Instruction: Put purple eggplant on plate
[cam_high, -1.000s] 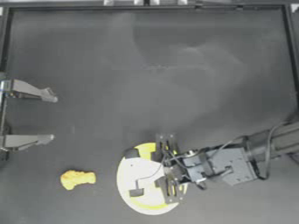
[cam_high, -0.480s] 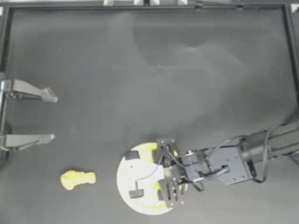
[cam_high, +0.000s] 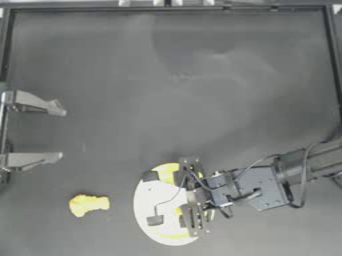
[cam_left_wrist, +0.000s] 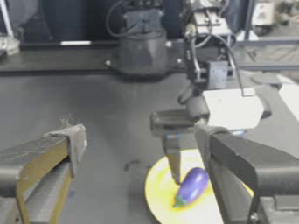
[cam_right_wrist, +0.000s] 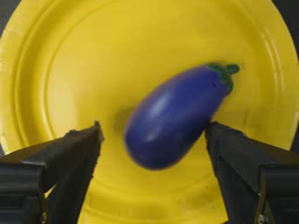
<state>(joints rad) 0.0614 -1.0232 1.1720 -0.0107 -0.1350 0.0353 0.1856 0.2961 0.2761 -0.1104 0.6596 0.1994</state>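
Purple eggplant sits between your right gripper's spread jaws, above the plate face; one jaw is at its side, the other stands apart, and you cannot tell whether it rests on the plate. That plate lies at about six o'clock on the tabletop, with a lumpy yellow object just beside it toward seven o'clock. Your left gripper waits at nine o'clock, jaws wide open and holding nothing.
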